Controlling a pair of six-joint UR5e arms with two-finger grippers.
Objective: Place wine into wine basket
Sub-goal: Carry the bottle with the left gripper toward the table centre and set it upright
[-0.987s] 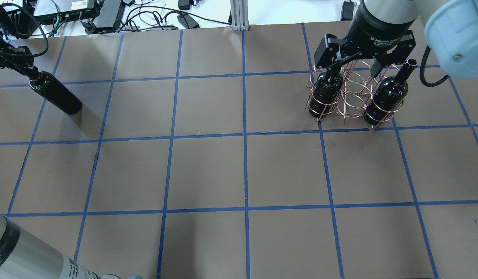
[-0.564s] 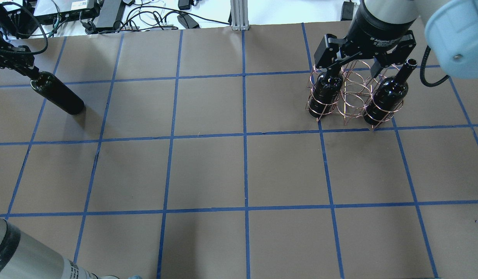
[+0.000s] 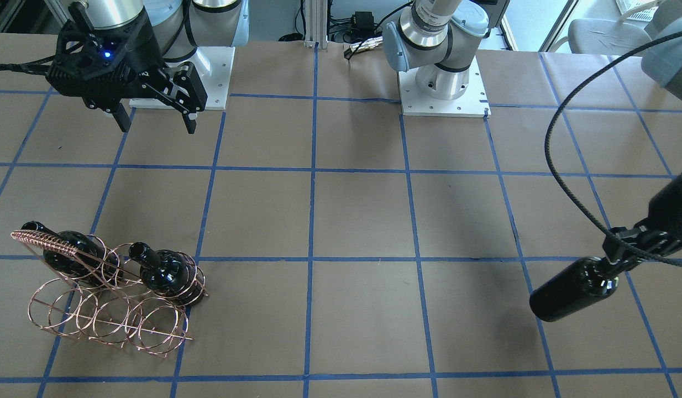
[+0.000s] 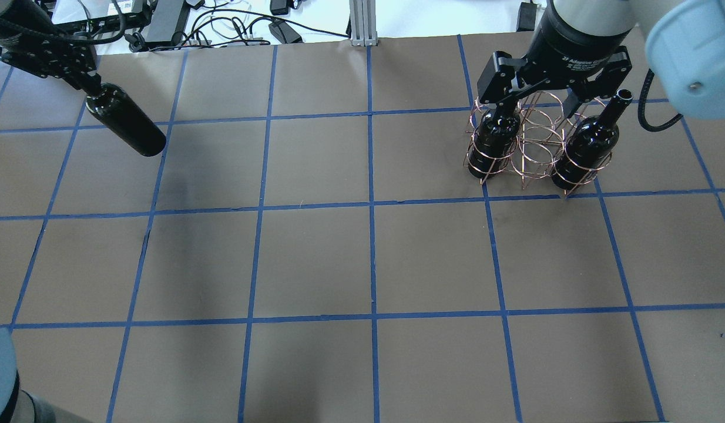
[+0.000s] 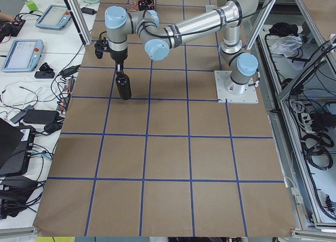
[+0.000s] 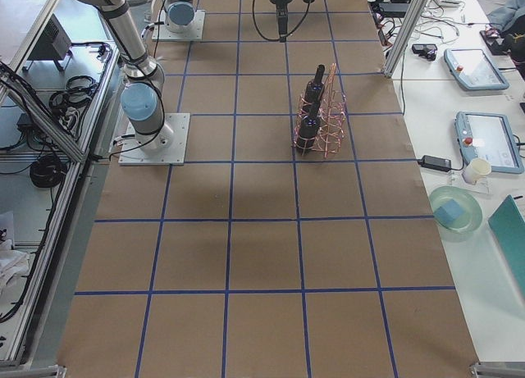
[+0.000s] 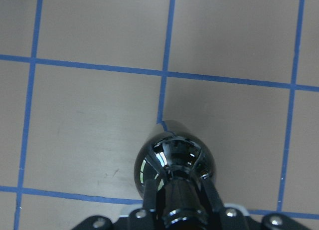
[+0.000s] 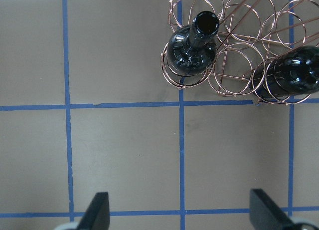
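The left gripper (image 3: 623, 253) has its jaws clenched on the slim neck of the glossy black glass wine (image 3: 567, 290), hanging above the table, well apart from the copper wire wine basket (image 3: 48, 241), whose round rings hold two like bottles (image 3: 169, 276) upright beneath the released right gripper (image 3: 157, 125).

Bright even light; soft shadows; glare on wine (image 7: 172, 155); frames sharp.
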